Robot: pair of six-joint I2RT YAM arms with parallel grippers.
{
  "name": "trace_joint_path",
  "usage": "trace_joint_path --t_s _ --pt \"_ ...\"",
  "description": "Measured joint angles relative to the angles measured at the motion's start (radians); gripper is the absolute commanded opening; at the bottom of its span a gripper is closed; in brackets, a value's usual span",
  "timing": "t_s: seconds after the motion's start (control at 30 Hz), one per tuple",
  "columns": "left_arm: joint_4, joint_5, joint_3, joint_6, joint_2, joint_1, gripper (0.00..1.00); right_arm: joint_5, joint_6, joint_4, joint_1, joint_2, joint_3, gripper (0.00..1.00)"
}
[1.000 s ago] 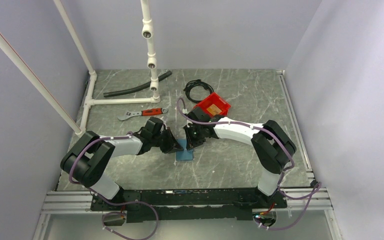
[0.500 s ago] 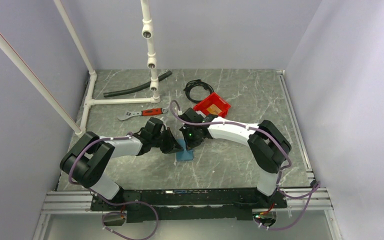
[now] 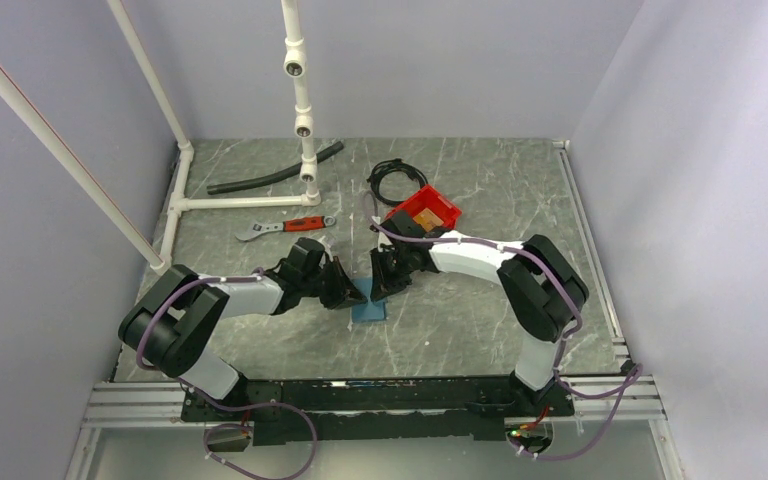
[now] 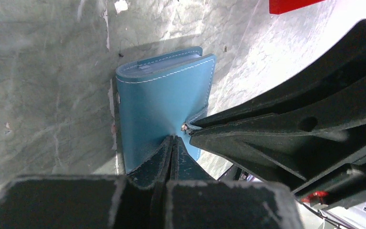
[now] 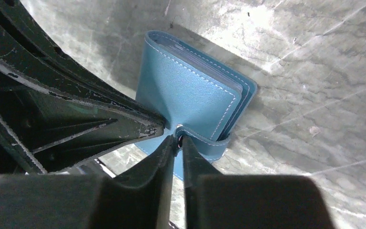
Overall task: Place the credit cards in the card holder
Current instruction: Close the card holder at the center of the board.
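Card holder (image 3: pixel 368 306): blue and folded shut, lying on the grey marbled table (image 3: pixel 480 320). It sits on the arm-base side of the red bin (image 3: pixel 425 210), a little to that bin's left and not touching it.
Cover: the snap strap is bent up toward the spot where the two grippers meet.
Left gripper (image 4: pixel 171 140): its fingers are pressed together with no gap and the tips sit on the blue cover. It lies on the side of the holder away from the red bin. Whether it pinches a fold cannot be told.
Right gripper (image 5: pixel 178 139): its fingers are closed to a thin slit and pinch the snap strap (image 5: pixel 205 140) at the holder's edge. It reaches in from the red bin's side.
Credit cards: pale thin layers show between the covers, but cards and inner pockets cannot be told apart.
Wrench (image 3: pixel 282 227): red-handled, to the left of the red bin.
Cable (image 3: pixel 394 181): a black coil just behind the red bin.
Hose (image 3: pixel 272 172): black, far left of the red bin and further back.
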Motion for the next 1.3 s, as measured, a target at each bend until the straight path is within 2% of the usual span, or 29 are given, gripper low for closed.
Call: trace_joint_path --t_s 0.13,0.43,0.83,1.3 --pt "0.000 0.000 -0.003 0.000 -0.006 -0.003 0.01 -0.083 0.012 0.079 -0.031 -0.018 -0.052 0.25" --pt "0.010 0.001 -0.016 -0.001 -0.013 -0.008 0.01 -0.075 -0.006 0.114 -0.031 -0.048 -0.081 0.26" --pt "0.015 0.002 -0.018 -0.001 -0.013 -0.008 0.01 -0.056 -0.035 0.111 -0.028 -0.053 -0.074 0.00" --pt "0.014 0.002 -0.018 -0.001 -0.013 -0.008 0.01 -0.100 -0.026 0.140 -0.027 -0.033 -0.074 0.00"
